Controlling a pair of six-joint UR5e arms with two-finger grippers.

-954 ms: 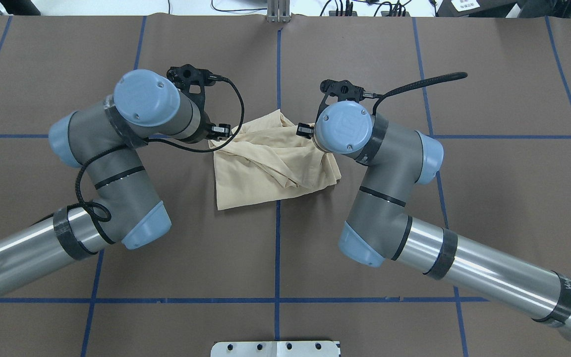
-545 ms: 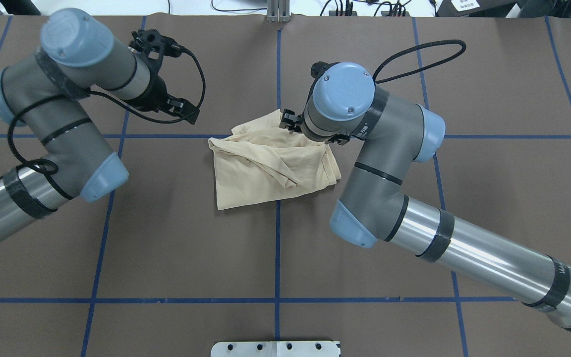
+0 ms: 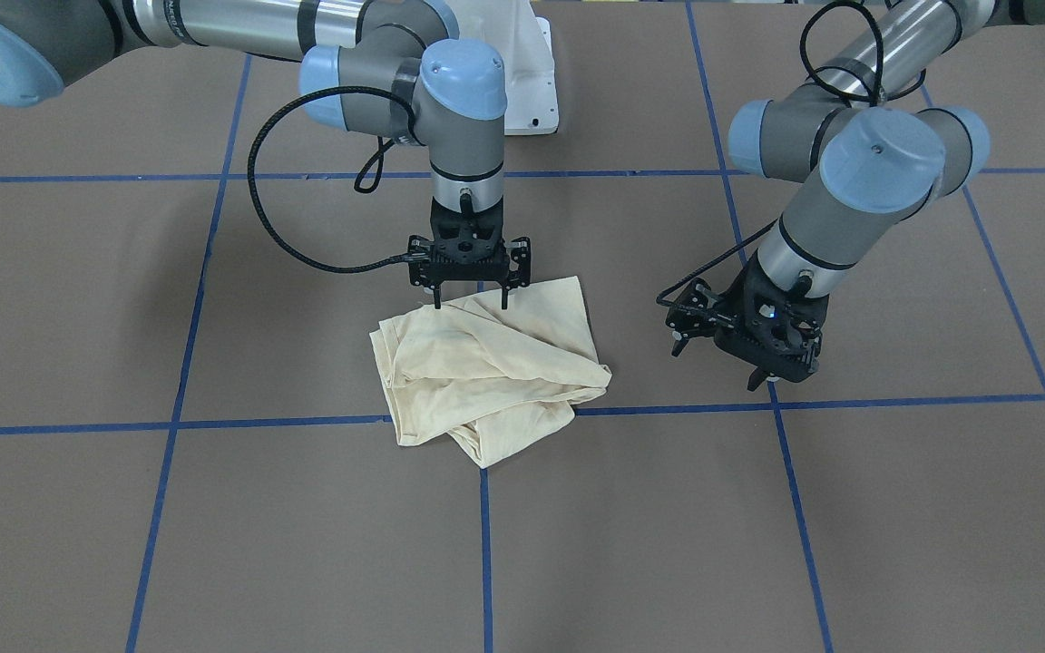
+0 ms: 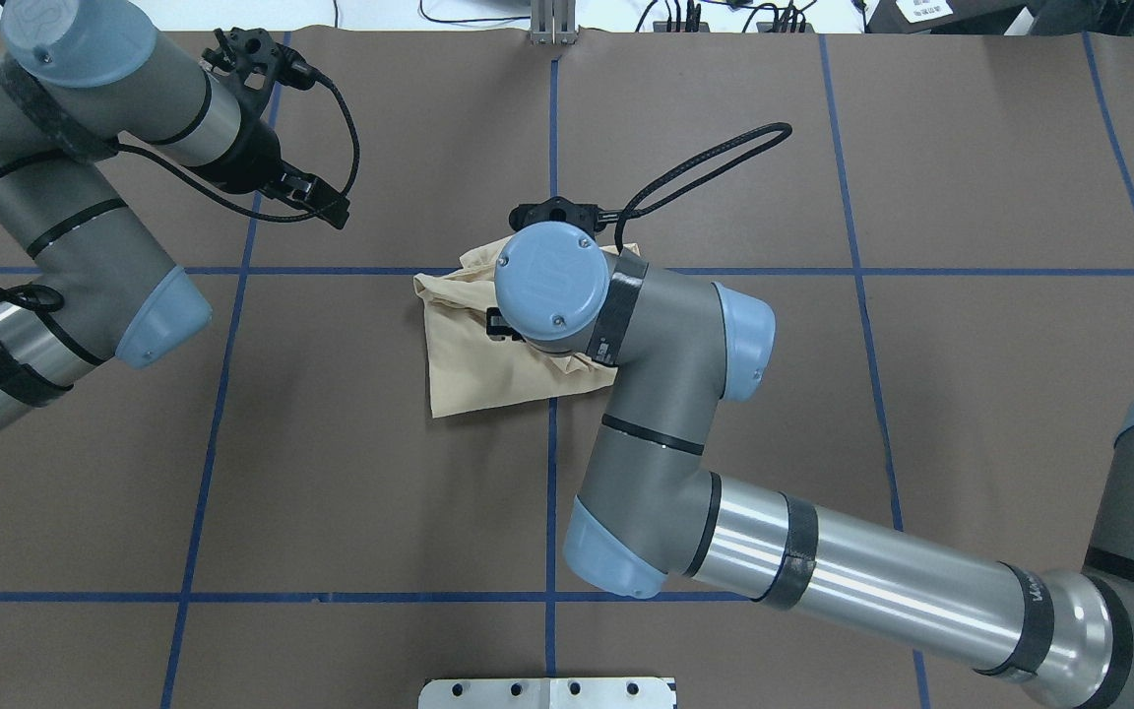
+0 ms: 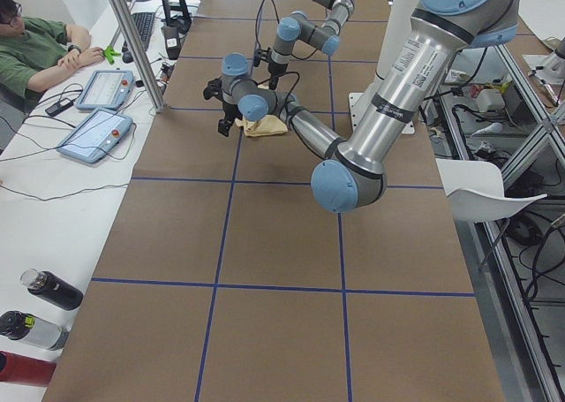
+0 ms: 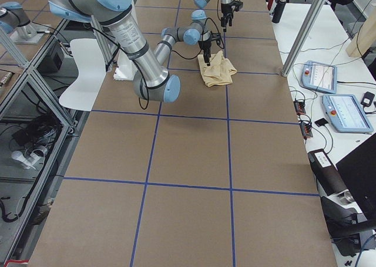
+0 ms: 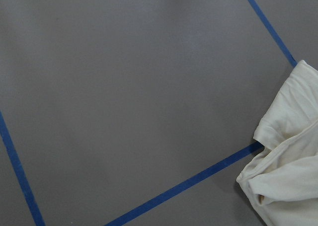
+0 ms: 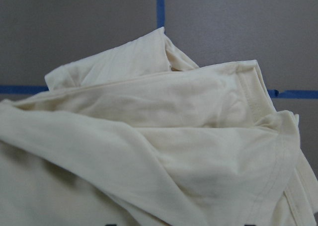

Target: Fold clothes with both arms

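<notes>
Frontally, the cream shirt (image 3: 486,372) lies roughly bundled on the table (image 3: 214,544); the right gripper (image 3: 471,297) hangs over its 12 o'clock edge, fingers apart; the left gripper (image 3: 720,365), fingers seemingly spread, sits clear at 3 o'clock. Overhead, rumpled layers suggest neatening remains.

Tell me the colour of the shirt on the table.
Pale cream-yellow shirt, no print showing; right wrist view shows it best.

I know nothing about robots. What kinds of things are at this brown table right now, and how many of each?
Robot arms: 2 (left arm, right arm)
Shirts: 1 (cream shirt, lying crumpled)
Total: 3
</notes>
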